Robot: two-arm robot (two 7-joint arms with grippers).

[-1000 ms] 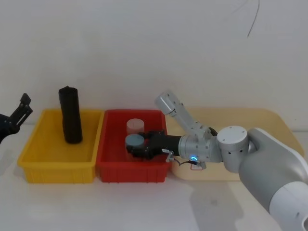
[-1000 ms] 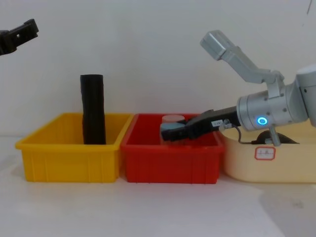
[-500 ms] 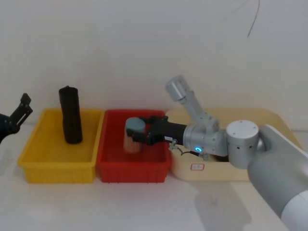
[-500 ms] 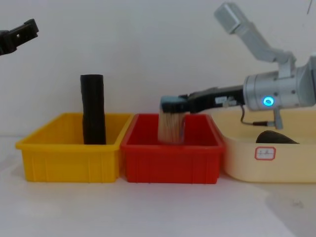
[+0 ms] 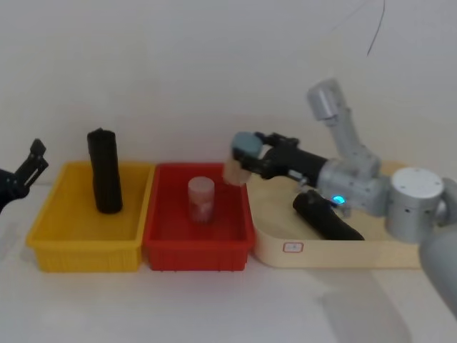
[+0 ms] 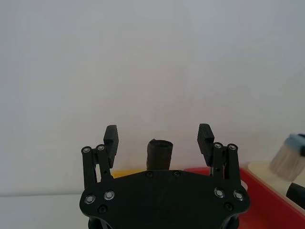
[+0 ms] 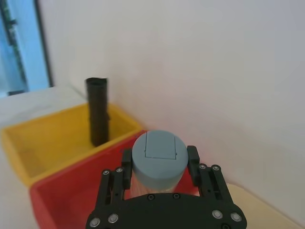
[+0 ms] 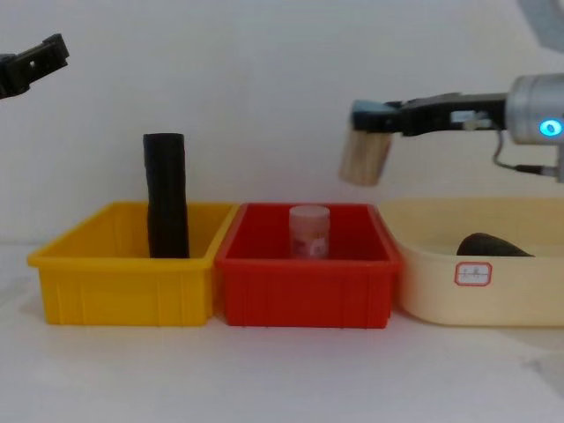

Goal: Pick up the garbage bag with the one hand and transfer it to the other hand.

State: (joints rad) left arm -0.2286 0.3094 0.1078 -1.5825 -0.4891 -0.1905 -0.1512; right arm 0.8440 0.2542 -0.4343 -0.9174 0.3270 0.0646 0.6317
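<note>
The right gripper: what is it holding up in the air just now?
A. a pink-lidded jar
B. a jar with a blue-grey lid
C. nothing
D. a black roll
B: the right gripper is shut on the blue-grey-lidded jar, raised above the red bin.

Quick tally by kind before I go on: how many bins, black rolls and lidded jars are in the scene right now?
Bins: 3 (yellow bin, red bin, cream bin)
Black rolls: 2 (upright roll in the yellow bin, lying roll in the cream bin)
Jars: 2 (pink jar in the red bin, blue-lidded jar held by the right gripper)
Total: 7
</note>
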